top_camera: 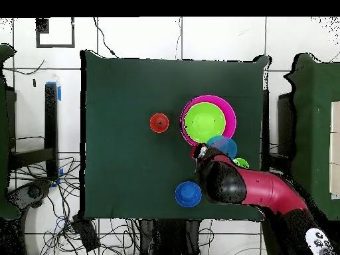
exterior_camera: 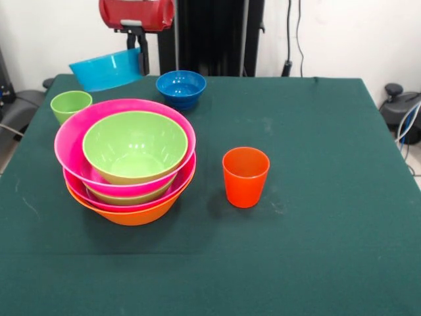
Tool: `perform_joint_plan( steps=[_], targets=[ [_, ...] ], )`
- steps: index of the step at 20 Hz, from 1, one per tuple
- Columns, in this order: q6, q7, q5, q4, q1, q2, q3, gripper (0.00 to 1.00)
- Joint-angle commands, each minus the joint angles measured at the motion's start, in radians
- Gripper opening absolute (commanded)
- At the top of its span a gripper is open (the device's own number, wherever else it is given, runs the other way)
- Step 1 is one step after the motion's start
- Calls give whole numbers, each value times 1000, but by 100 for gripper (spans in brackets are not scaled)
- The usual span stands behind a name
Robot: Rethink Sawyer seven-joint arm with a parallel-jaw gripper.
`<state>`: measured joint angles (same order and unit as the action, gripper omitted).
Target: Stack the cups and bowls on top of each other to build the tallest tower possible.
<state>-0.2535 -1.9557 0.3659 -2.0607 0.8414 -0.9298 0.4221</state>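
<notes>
Piled left of centre on the dark green cloth-covered table (exterior_camera: 316,250), with loose pieces around.
Nested into a tower of glossy plastic bowls (exterior_camera: 66,141), with the large orange plastic bowl (exterior_camera: 135,214) lowest. Set the orange-red tapered plastic cup (exterior_camera: 245,176) right of it, apart; the small dark blue plastic bowl (exterior_camera: 181,87) behind; the light green plastic cup (exterior_camera: 70,105) behind-left. Held the light blue plastic bowl (exterior_camera: 105,69) tilted above that corner, rim pinched in the black gripper (exterior_camera: 141,60).

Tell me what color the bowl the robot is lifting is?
Light blue bowl, best seen in the front view.

Green-clothed table (exterior_camera: 316,250) under tower (exterior_camera: 128,158), cups (exterior_camera: 245,176)
</notes>
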Motion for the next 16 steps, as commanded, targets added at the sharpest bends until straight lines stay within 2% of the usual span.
perform_joint_plan(
  steps=[1,6,10,16],
  targets=[
    [-90,20,2,-88,4,33,84,0],
    [-105,14,-2,-102,7,-1,87,0],
    [-138,35,-13,-69,1,-28,106,0],
    [-265,93,-53,13,5,-38,166,0]
  ],
)
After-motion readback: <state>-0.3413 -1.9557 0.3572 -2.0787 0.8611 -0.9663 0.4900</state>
